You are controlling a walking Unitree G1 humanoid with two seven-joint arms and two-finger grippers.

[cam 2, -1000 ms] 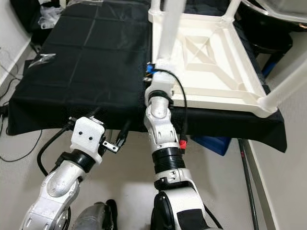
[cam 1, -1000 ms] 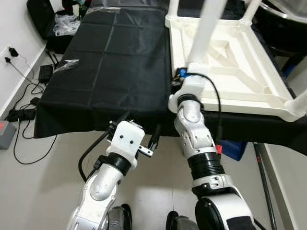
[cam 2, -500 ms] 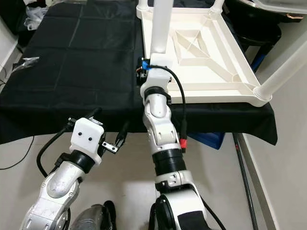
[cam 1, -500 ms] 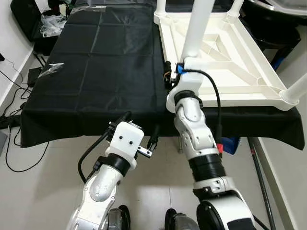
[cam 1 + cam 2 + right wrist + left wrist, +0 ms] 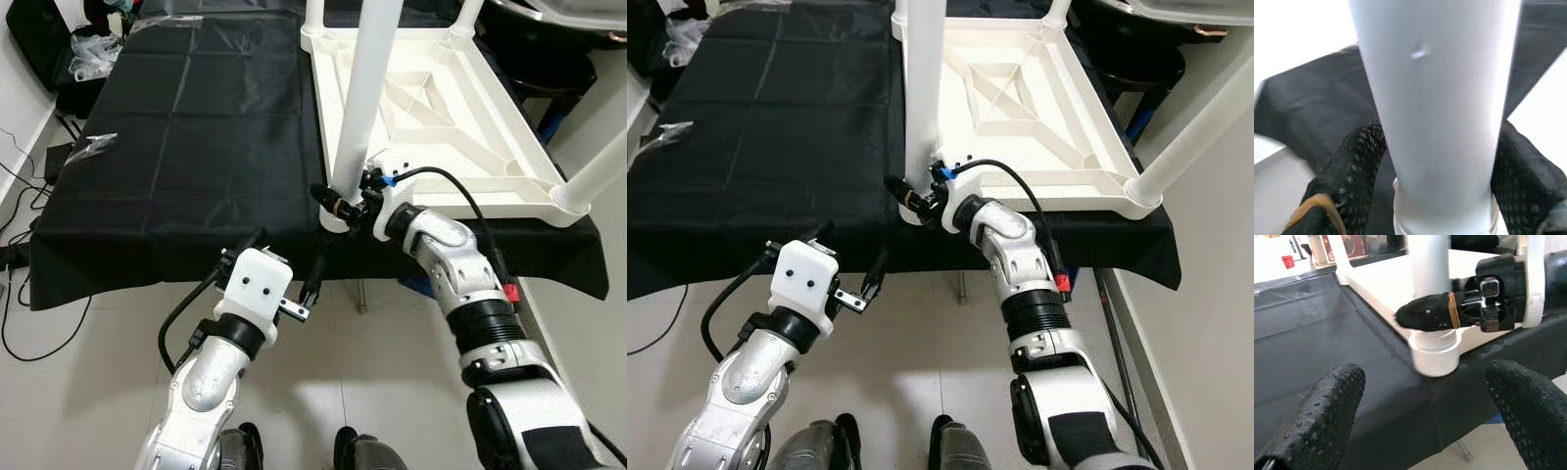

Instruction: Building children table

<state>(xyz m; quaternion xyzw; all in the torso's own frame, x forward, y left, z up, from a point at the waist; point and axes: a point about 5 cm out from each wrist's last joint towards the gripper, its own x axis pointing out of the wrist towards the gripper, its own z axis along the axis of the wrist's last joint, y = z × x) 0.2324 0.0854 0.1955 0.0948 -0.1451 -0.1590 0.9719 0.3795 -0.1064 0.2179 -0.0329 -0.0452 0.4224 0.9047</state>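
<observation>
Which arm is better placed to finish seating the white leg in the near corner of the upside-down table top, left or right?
Right. The right gripper already has its fingers around the base of the white leg, just above the corner socket of the table top. The left gripper is held open at the black-covered table's edge, holding nothing.

I see a surface draped in black creased cloth (image 5: pixel 196 147), carrying an upturned white plastic children's table top (image 5: pixel 470 127) on its right side and a small clear plastic bag (image 5: pixel 95 145) near its left edge.
</observation>
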